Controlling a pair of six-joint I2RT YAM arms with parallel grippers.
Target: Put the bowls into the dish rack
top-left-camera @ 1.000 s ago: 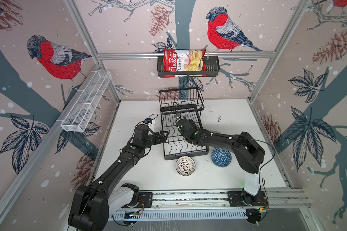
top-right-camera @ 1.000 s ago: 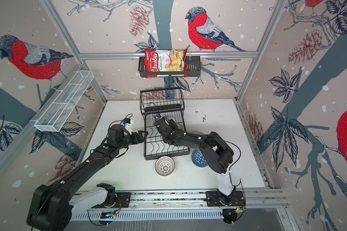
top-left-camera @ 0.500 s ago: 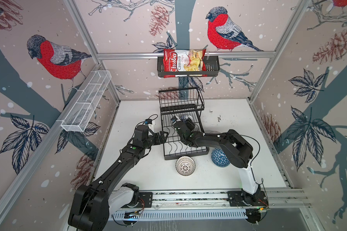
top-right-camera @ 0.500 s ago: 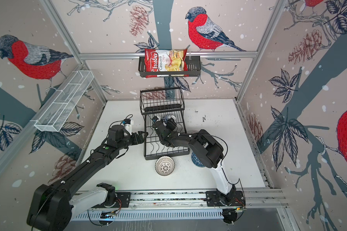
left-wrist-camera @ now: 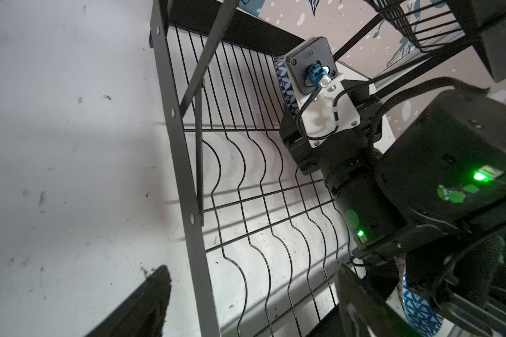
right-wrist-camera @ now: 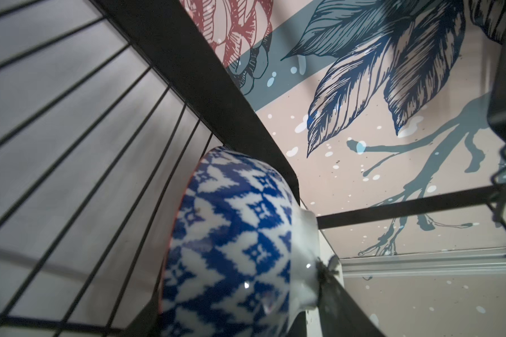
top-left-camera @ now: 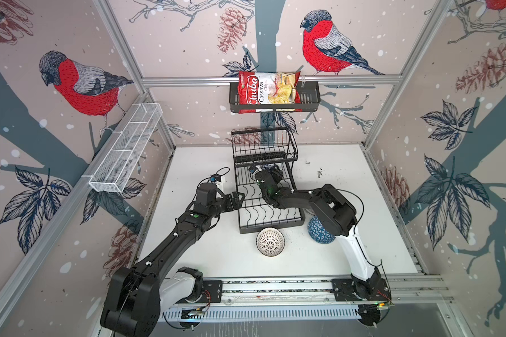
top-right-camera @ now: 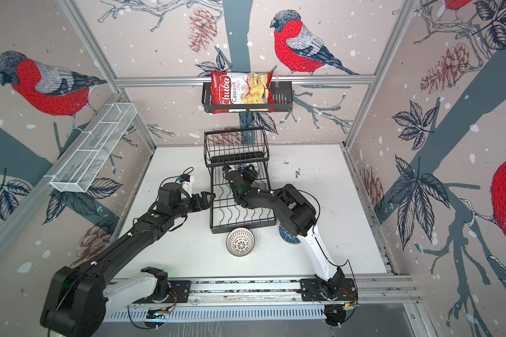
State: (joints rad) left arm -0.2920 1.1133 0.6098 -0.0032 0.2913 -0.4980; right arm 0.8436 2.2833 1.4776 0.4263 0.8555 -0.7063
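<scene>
Dish rack (top-left-camera: 263, 214) on scuffed white tabletop (top-left-camera: 348, 163), bird-mural walls (top-left-camera: 187, 43); left claw (top-left-camera: 239, 200) apart, right claw (top-left-camera: 270, 172) clamped on blue-white bowl (right-wrist-camera: 231, 248).

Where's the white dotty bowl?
In both top views the white dotty bowl sits on the table, just in front of the near end of the dish rack, left of the blue bowl.

Legible text — one item only: the red chip bag (top-left-camera: 268, 92) in the black wall basket (top-left-camera: 309, 96) reads "Chuba Cassava Chips".
</scene>
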